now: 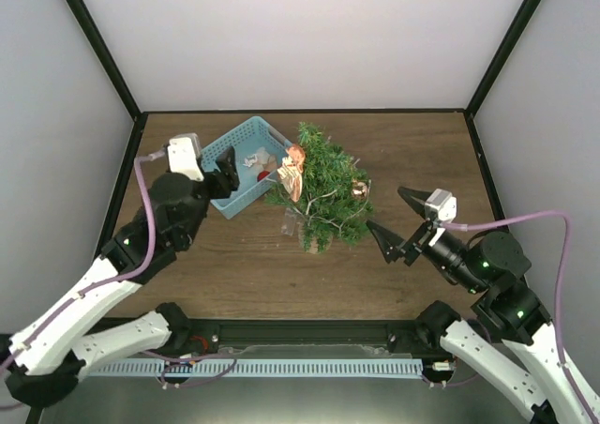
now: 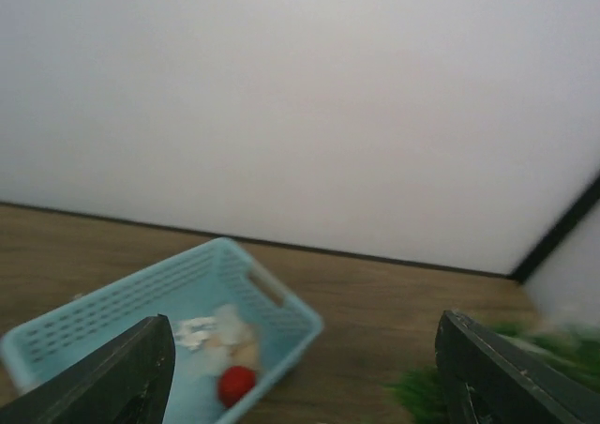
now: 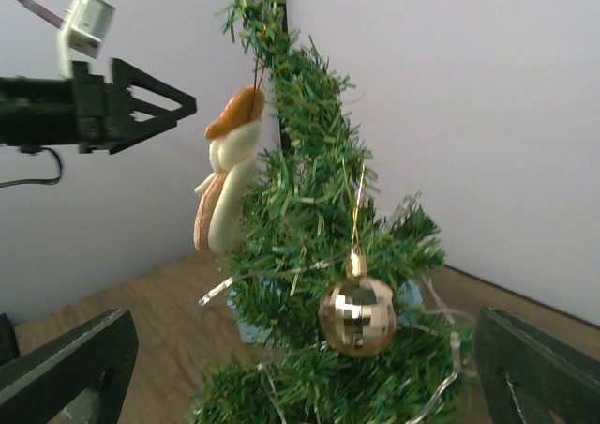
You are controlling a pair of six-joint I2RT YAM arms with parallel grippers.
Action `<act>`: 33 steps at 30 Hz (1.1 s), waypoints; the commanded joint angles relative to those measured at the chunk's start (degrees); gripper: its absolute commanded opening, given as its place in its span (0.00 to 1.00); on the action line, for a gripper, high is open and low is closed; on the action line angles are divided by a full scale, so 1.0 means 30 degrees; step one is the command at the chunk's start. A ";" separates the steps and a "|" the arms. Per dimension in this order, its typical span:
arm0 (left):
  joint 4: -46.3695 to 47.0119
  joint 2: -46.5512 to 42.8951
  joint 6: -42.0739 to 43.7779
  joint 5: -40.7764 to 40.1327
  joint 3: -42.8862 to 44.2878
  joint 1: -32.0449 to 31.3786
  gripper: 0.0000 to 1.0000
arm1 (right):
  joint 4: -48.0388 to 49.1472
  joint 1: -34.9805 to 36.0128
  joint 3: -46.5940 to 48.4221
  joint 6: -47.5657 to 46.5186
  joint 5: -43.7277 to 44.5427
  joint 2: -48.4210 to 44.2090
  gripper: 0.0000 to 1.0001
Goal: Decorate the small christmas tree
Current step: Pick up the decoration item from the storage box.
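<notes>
- Small christmas tree [image 1: 323, 185], a bushy green artificial fir with needle branches, stood upright near the middle of the brown wooden table [image 1: 422, 143], its long axis vertical and its left side touching or just beside the basket. Its base was partly hidden under the branches.
- Light-blue slotted plastic basket [image 1: 234, 135] lay left of the tree, with a few ornaments inside.
- Right gripper [image 1: 395, 217], black and two-fingered, hung just to the tree's right, pointing at it, fingers spread wide and empty. It was probably the nearer hand for hanging anything on that side.
- Left gripper [image 1: 223, 175] hovered over the basket's near edge, also spread with nothing between its fingers; the tree lay to its right.
- Cream-and-orange hanging figure [image 3: 225, 185] dangled high on the tree's left side.
- Faceted gold ball [image 3: 356, 316] hung on a thread on the side facing the right gripper.
- Small red ball [image 2: 236, 385] lay in the basket, below the left gripper, likely the next pick.
</notes>
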 commanded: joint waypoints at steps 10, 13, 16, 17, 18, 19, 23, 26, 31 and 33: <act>0.0306 0.5128 -0.0349 1.3673 -0.0741 1.3385 0.65 | -0.1219 -0.0142 -0.1246 0.3736 0.0230 -0.3397 1.00; 0.0576 0.8194 0.0265 1.3781 0.0645 1.3529 0.55 | -0.1884 -0.0142 -0.0970 0.3981 0.1056 -0.3397 1.00; 0.0493 1.1503 0.1096 1.4539 0.2506 1.3664 0.44 | -0.2255 -0.0138 -0.0611 0.3869 0.1818 -0.3554 1.00; 0.0691 1.2470 0.1477 1.5201 0.3032 1.3698 0.42 | -0.2247 -0.0138 -0.0458 0.3616 0.1743 -0.3680 1.00; 0.0892 1.3485 0.1707 1.5785 0.3478 1.3714 0.42 | -0.2267 -0.0141 -0.0270 0.3486 0.1741 -0.3780 1.00; 0.1001 1.4494 0.1780 1.6265 0.3962 1.3745 0.43 | -0.2274 -0.0142 -0.0115 0.3370 0.1876 -0.3849 1.00; 0.1069 1.8217 0.2104 1.7250 0.6091 1.3733 0.50 | -0.2379 -0.0142 0.0481 0.3086 0.2364 -0.3626 1.00; 0.1083 2.0909 0.2358 1.8222 0.7836 1.3712 0.48 | -0.2670 -0.0143 0.1004 0.3209 0.2426 -0.3100 1.00; 0.1323 2.3515 0.2467 1.9246 0.9581 1.3681 0.48 | -0.3037 -0.0144 0.1468 0.3417 0.2320 -0.2253 1.00; 0.1709 2.4176 0.2477 1.9530 0.9897 1.3647 0.49 | -0.3041 -0.0142 0.1407 0.3494 0.2255 -0.2060 1.00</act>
